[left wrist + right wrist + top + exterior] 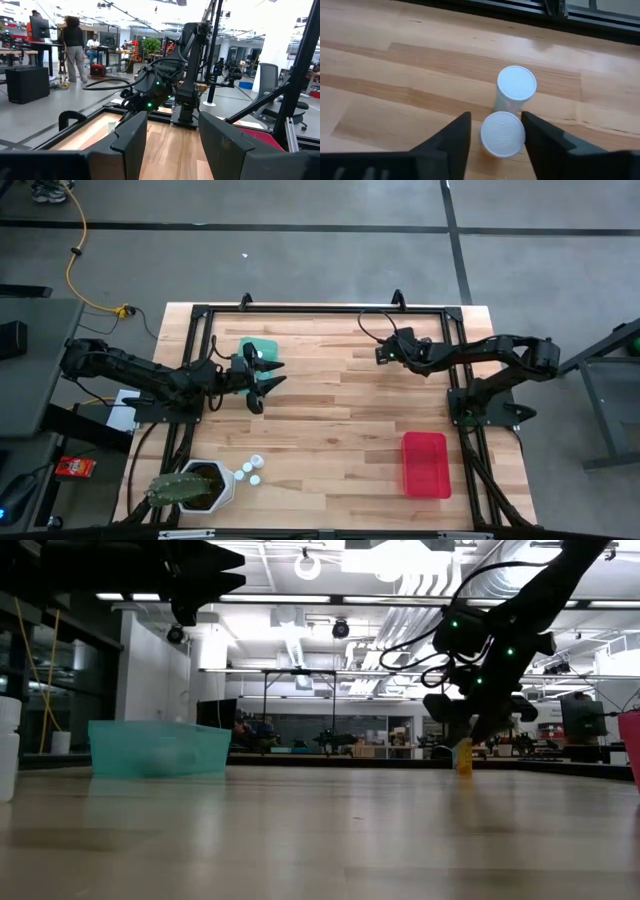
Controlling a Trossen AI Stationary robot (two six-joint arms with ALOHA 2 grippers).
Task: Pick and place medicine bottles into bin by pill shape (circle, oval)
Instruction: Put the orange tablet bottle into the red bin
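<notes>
Two medicine bottles stand side by side on the table at the far middle. In the right wrist view one white-capped bottle stands between my right gripper's open fingers, and the other stands just beyond it. In the low view the bottle stands on its base under my right gripper. Four more bottles stand near the front left. My left gripper is open and empty, raised beside the teal bin.
A red bin lies at the front right. A white hexagonal pot with a cactus stands at the front left corner. The teal bin also shows in the low view. A black frame runs along the far edge.
</notes>
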